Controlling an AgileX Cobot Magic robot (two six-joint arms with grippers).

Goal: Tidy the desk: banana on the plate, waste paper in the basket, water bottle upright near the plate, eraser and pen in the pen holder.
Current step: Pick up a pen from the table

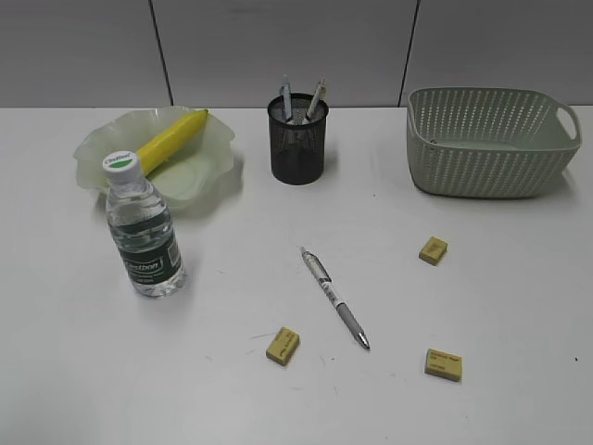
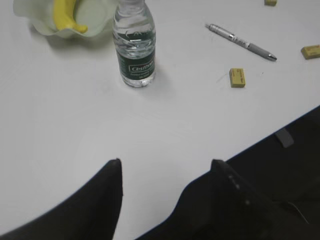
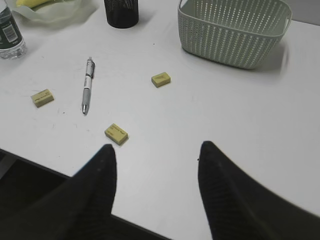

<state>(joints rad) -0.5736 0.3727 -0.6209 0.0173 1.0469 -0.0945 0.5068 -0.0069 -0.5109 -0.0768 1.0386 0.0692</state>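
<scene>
The banana (image 1: 172,139) lies in the pale green wavy plate (image 1: 211,176). The water bottle (image 1: 144,229) stands upright in front of the plate. A silver pen (image 1: 334,297) lies on the table's middle. Three yellow erasers lie around it: one (image 1: 283,345) front left, one (image 1: 444,364) front right, one (image 1: 433,250) further back. The black mesh pen holder (image 1: 298,139) holds two pens. The basket (image 1: 491,141) stands back right. No waste paper shows. My left gripper (image 2: 165,172) is open over the table's front edge, my right gripper (image 3: 156,157) open near an eraser (image 3: 116,134).
The white table ends close under both grippers; dark floor lies beyond its front edge (image 2: 280,150). A grey panelled wall stands behind the table. Neither arm shows in the exterior view.
</scene>
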